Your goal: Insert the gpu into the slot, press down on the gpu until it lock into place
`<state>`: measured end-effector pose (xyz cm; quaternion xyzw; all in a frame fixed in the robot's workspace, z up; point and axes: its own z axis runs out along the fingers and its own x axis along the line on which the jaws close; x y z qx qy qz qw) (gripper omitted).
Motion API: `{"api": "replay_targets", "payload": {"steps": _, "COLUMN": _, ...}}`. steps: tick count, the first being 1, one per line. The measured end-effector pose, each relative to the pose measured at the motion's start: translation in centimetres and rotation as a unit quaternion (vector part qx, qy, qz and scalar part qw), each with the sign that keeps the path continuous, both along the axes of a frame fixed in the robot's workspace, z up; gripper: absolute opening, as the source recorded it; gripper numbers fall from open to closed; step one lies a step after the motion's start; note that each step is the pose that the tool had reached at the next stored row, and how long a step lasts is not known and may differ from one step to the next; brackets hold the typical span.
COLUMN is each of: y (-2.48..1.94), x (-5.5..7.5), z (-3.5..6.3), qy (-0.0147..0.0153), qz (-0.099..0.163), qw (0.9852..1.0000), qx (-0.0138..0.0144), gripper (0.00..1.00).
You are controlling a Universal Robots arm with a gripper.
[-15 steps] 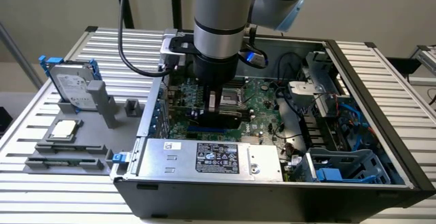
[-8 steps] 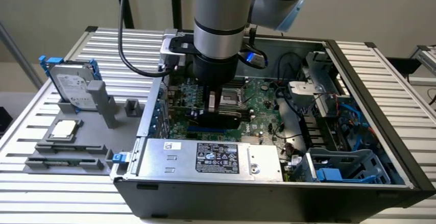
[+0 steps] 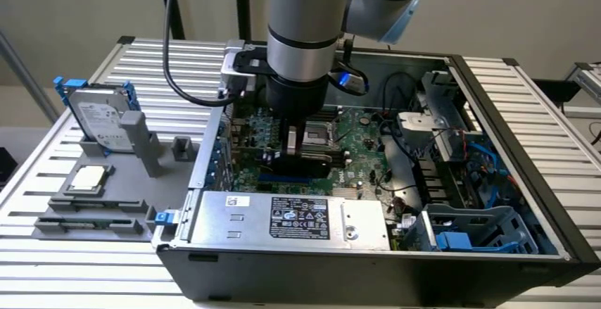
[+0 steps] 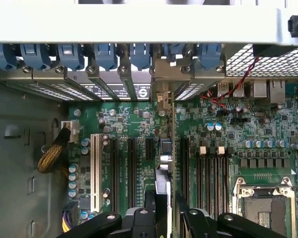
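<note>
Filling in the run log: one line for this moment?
gripper: shut on gpu | gpu: upright, lower edge at slot | seated: cannot tell | locked: cannot tell

No wording but "DELL" on the motherboard can be read anywhere in the opened computer case. In the lower centre of the exterior view, a black label point(image 3: 298, 218) with rows of white print sits on the silver power supply point(image 3: 362, 226). A small white sticker point(image 3: 238, 200) lies beside it toward the frame's left. Both are too fine to make out. At the exterior view's left, the grey hard drive point(image 3: 100, 120) carries a pale label, also illegible. In the wrist view, a black sticker point(image 4: 139, 91) bears a round white emblem. White lettering runs along the green motherboard point(image 4: 213, 115) beside its slots, none of it readable in that view.
</note>
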<state>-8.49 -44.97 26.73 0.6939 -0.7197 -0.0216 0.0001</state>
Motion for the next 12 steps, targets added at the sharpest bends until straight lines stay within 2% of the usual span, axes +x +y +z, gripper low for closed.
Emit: {"api": "replay_targets", "payload": {"steps": 12, "y": 0.02, "x": 0.00, "z": -0.51, "qy": 0.0016, "qz": 0.000, "qw": 1.0000, "qx": -0.0001, "gripper": 0.26}}
